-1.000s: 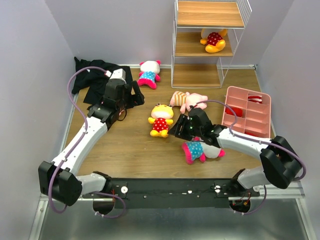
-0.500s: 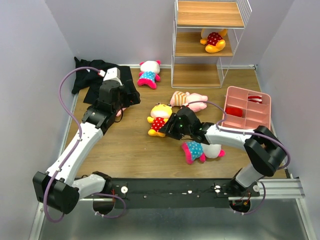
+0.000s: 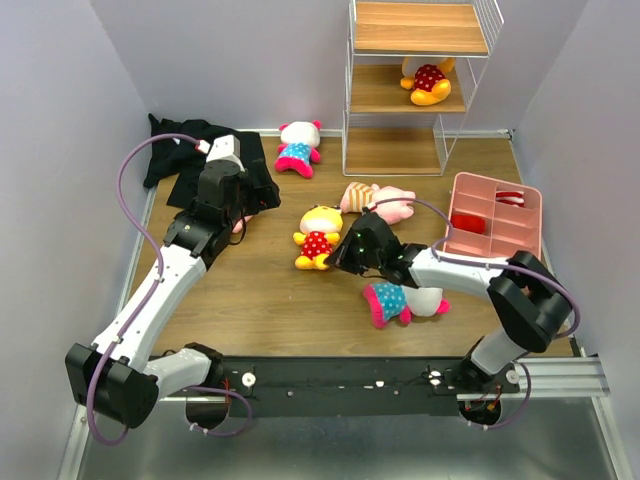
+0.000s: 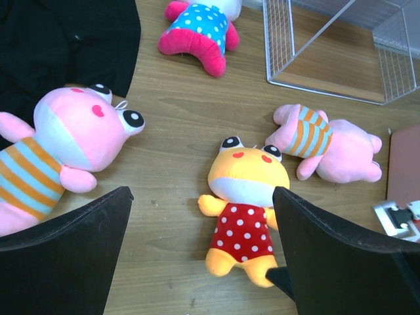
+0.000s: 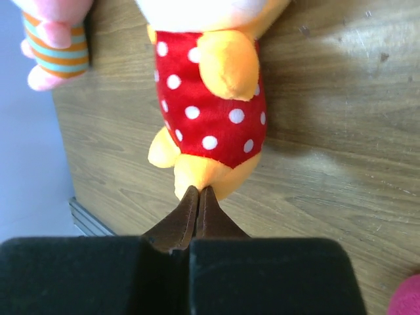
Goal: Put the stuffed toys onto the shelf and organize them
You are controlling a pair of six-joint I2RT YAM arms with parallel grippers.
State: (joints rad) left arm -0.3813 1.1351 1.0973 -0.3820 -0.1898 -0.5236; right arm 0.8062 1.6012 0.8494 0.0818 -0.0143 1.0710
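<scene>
Nearest us, a blue-dress toy [image 3: 398,300] lies on the wooden table [image 3: 260,300], close beside our right arm. A little farther, our right gripper [image 3: 338,262] sits low over the table. Its fingers are pressed together with no gap, and the tips touch the feet of the yellow toy [image 3: 318,238], which lies face up mid-table. We cannot tell whether any fabric is pinched between them.

To the left, our left gripper [image 3: 238,218] hangs with its fingers spread wide, holding nothing. It is above a pink striped toy [image 4: 59,144] that lies at the edge of the black cloth [image 3: 185,150]. The other pink striped toy [image 3: 378,200] lies just beyond the yellow one, and the pink tray [image 3: 497,243] sits to the right.

Farther off, a second blue-dress toy [image 3: 298,148] lies just left of the shelf [image 3: 400,150]. The shelf stands at the far wall with a second yellow toy [image 3: 428,82] on its middle board.
</scene>
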